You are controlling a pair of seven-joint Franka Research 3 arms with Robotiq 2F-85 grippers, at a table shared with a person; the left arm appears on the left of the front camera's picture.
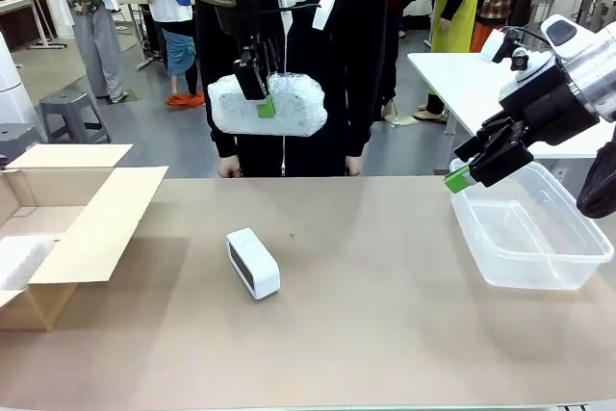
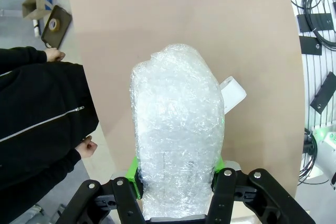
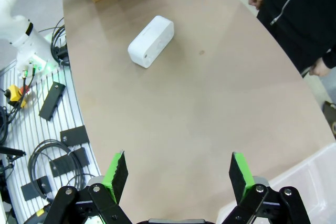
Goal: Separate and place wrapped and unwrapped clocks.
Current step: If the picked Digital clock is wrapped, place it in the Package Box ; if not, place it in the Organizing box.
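Nearest me, the unwrapped clock (image 1: 253,263) lay on the table (image 1: 385,324), and my right gripper (image 3: 177,174) hung over the clear bin (image 1: 481,238) rim with its fingers spread wide. Farther off, my left gripper (image 1: 262,103) pinched a wrapped bundle (image 1: 298,108) crosswise, high before the person (image 1: 337,45). I judged myself mid-carry, needing to swing left and lower it into the cardboard box (image 1: 96,218), where what looked like a second bundle (image 1: 21,259) lay.

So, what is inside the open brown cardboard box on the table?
Inside the open brown cardboard box, part of one white, bumpy foam-wrapped bundle shows. The box's flap and the picture's edge cover the rest, so more could lie there.
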